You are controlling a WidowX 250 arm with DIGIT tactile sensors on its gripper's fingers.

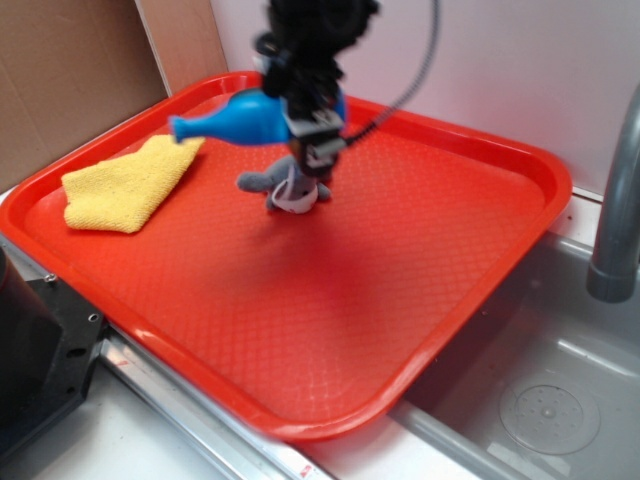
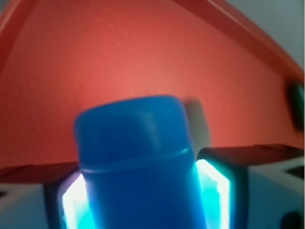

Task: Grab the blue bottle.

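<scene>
The blue bottle [image 1: 240, 119] hangs sideways above the red tray [image 1: 330, 300], its narrow neck pointing left. My gripper [image 1: 312, 125] is shut on the bottle's body and holds it clear of the tray. In the wrist view the bottle [image 2: 138, 167] fills the middle, squeezed between my two fingers [image 2: 217, 191], with its flat base pointing away from the camera.
A grey plush toy [image 1: 285, 185] lies on the tray just below the gripper. A yellow cloth [image 1: 125, 185] lies at the tray's left. A dark oval object [image 2: 298, 105] shows at the tray's edge in the wrist view. A sink [image 1: 540, 400] and faucet [image 1: 615, 200] stand at right.
</scene>
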